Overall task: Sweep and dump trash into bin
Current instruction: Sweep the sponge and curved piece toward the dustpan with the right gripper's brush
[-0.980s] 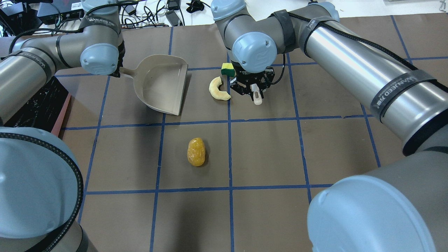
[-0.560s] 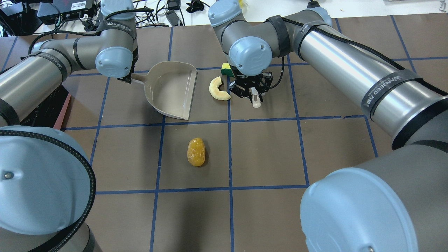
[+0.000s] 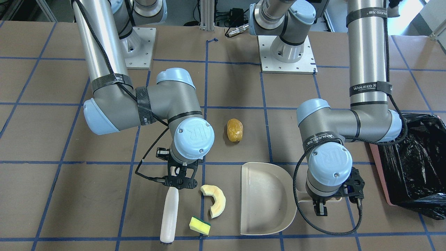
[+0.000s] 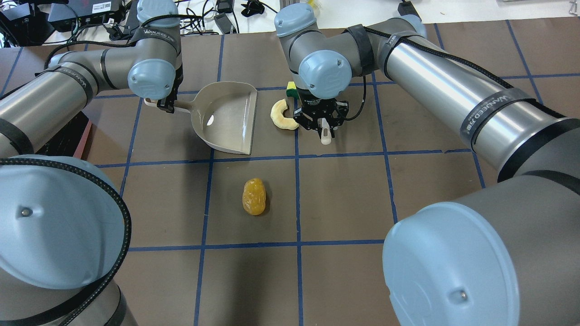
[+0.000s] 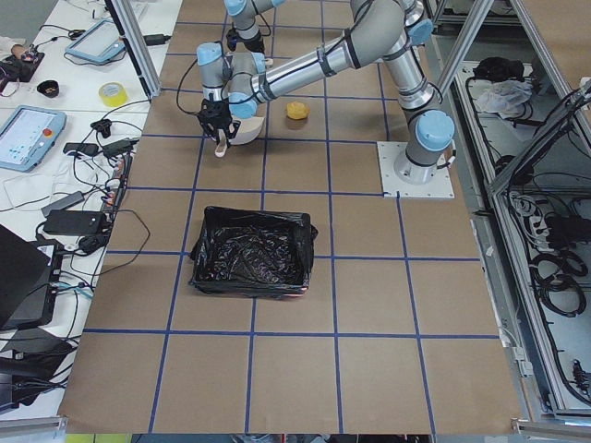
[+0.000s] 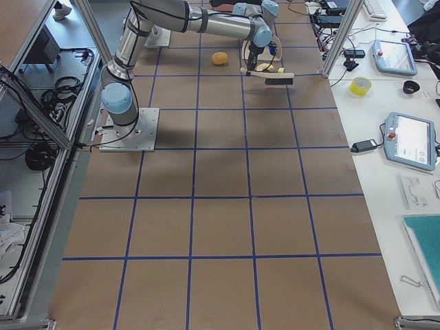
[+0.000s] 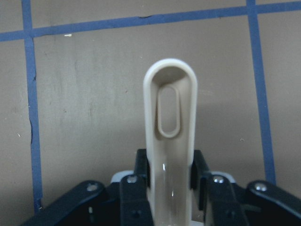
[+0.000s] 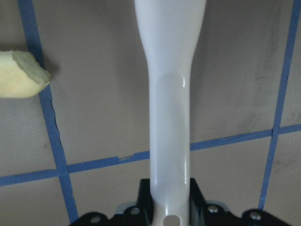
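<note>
The golden-brown lump (image 4: 254, 196) lies alone at the table's middle. The pale crescent slice (image 4: 281, 115) and the yellow-and-green sponge (image 4: 292, 89) lie between the beige dustpan (image 4: 226, 117) and the beige brush (image 3: 169, 214). My left gripper (image 4: 165, 105) is shut on the dustpan's handle (image 7: 170, 141), with the pan's open mouth facing the crescent. My right gripper (image 4: 322, 127) is shut on the brush handle (image 8: 169, 117), just right of the crescent. The pink bin with its black bag (image 3: 414, 164) stands on the left side of the table, behind my left arm.
The brown table mat has a blue tape grid (image 4: 297, 156). My two arm bases (image 3: 287, 52) stand at the back edge in the front-facing view. Cables and devices (image 4: 199, 18) lie beyond the table's far edge.
My left arm has carried the dustpan to the right, closer to the crescent slice. My right gripper with the brush has shifted slightly left. The three trash items have not moved.
</note>
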Controlling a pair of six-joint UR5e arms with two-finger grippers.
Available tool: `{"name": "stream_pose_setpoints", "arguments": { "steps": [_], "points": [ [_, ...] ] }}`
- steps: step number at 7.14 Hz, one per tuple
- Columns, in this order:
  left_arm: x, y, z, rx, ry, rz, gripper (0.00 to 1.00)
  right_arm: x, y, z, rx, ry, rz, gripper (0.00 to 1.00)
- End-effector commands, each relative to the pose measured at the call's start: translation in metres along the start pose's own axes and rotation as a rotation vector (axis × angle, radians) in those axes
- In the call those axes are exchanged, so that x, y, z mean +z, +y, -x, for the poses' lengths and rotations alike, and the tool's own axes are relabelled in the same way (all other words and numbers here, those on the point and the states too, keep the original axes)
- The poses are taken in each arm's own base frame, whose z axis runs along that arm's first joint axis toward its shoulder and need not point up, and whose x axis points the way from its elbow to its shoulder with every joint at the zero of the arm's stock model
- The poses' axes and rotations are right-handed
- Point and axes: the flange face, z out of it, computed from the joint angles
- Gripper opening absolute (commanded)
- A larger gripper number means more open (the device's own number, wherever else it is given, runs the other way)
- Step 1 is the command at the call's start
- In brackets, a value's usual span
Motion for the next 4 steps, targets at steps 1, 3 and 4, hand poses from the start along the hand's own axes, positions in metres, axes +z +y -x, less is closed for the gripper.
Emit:
{"name": "stream_pose_setpoints", "arguments": {
  "steps": [1,3,4],
  "points": [
    [0.001,0.0,-0.004,-0.014,0.002,0.002,0.0,0.011,0.004,0.005,0.026,-0.002,0.025,0.0],
    [0.002,0.0,-0.005,-0.028,0.001,0.002,0.0,0.008,0.01,0.017,-0.01,-0.009,0.015,0.0],
    [0.002,0.0,-0.005,-0.03,0.002,0.002,0.0,0.008,0.021,0.035,-0.037,-0.004,0.008,0.0]
  ]
}}
